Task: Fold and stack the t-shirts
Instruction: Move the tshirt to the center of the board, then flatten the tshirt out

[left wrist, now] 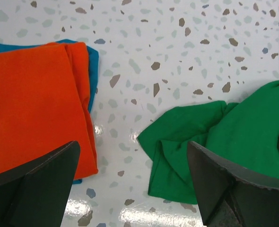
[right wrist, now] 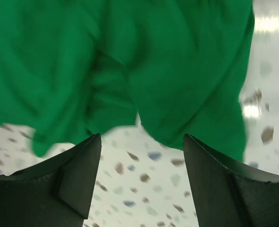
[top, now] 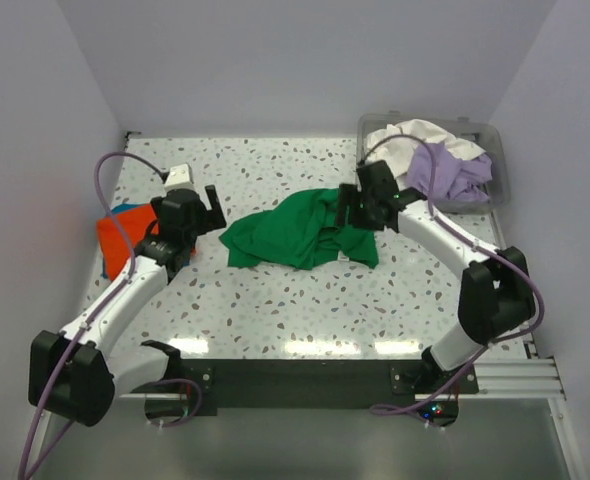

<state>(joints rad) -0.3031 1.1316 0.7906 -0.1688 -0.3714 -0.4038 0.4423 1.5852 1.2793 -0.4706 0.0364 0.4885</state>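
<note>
One crumpled green t-shirt (top: 300, 232) is lying with its long axis running left to right across the surface (top: 275, 300). The left tool (top: 215, 205) and right tool (top: 348, 207) are both gaping wide, gripping nothing.

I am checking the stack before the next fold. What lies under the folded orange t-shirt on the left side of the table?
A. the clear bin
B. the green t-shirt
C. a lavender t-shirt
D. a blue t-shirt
D: in the left wrist view the edge of a blue t-shirt shows from beneath the orange t-shirt, while the green t-shirt lies crumpled apart from both.
</note>
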